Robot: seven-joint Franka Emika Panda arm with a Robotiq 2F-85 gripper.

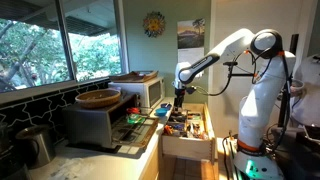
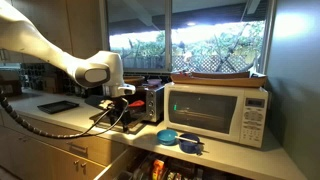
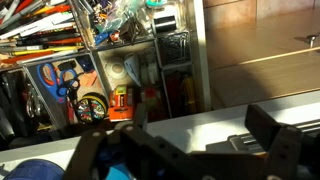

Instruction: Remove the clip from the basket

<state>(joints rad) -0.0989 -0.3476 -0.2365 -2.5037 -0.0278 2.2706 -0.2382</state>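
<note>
Over the counter edge by the open drawer [image 1: 186, 146]: my gripper [image 1: 180, 101] hangs low, well apart from the basket [image 1: 98, 97], which sits atop the toaster oven [image 1: 92, 124].

Wrist view: fingers [image 3: 272, 135] spread wide, nothing seen between them. Jaws released, empty as far as I can tell.

Clip: not identified in any view. The basket's inside is hidden from these angles, so I cannot say whether the clip lies in it. Small blue items [image 2: 177, 138] lie on the counter [image 2: 250, 162] near me, too small to name.

Judgement: either the clip is out and set down, or the reach to the basket is not yet made. Unconfirmed. If anything is left, it starts with a look into the basket.
</note>
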